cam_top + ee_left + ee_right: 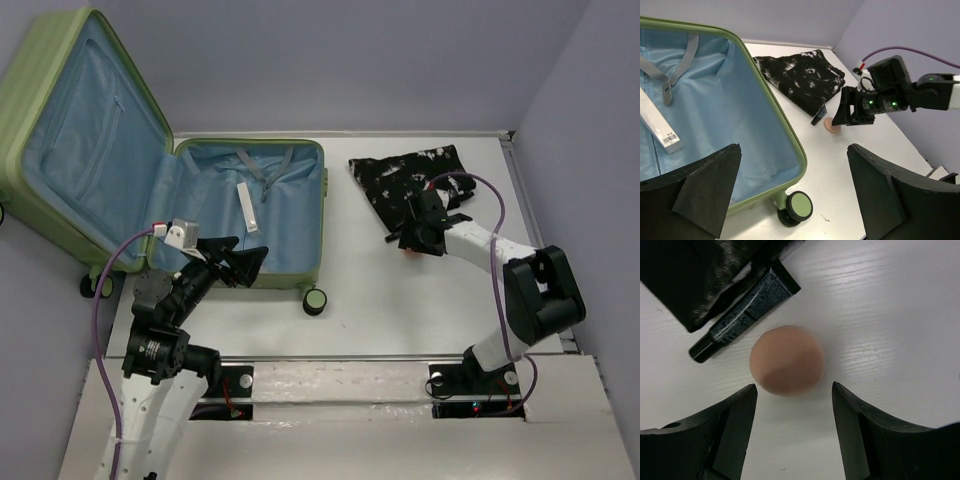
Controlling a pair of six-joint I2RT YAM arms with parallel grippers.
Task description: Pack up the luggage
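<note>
Right gripper (795, 390): open, low over the white table (400, 300), jaws either side of a small peach-coloured round ball (786, 360), not touching it. Just beyond the ball, a small black squeeze tube (745, 315), far end tucked against the black white-patterned folded garment (410, 175) near the table's far right corner.

Left gripper (243, 258): wide open, holding nothing, above the near rim of the large light-green hard-shell suitcase (322, 215). Suitcase on the table's left half, open, base flat, lid propped up toward the far left corner. Inside, on light blue fabric lining (210, 200): flat white box with barcode label (247, 208), grey straps (262, 165). Small black wheels (314, 300) at the near edge.
</note>
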